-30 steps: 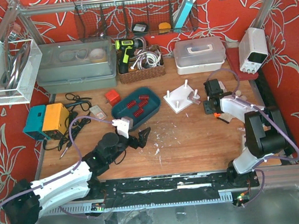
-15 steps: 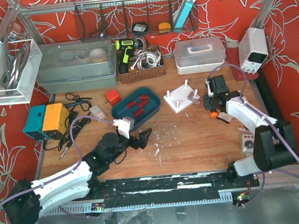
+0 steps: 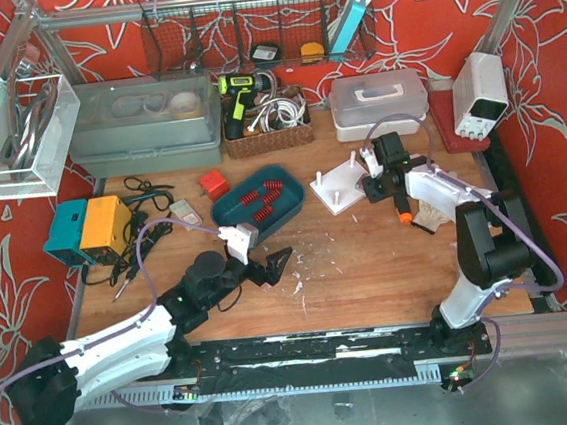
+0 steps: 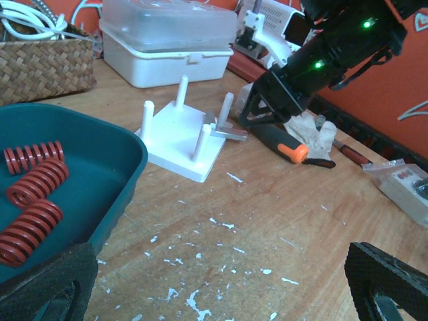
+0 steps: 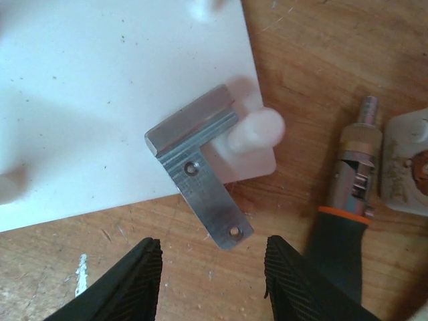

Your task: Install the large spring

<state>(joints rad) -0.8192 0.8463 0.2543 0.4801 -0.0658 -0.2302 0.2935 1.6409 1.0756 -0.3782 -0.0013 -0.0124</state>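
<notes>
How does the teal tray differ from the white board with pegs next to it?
The teal tray has raised walls; the white board is flat, with four upright pegs. The tray holds red springs; the board's pegs carry no spring. Only the board has a metal bracket lying over its corner against a peg; the tray has none. Both sit on the wooden table.

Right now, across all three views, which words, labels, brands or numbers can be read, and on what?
No text is readable in any view.
white instrument box: front panel too small to read.
teal and orange box: no label legible.
small button box: markings blurred.
metal bracket: bare, no marking.
</notes>
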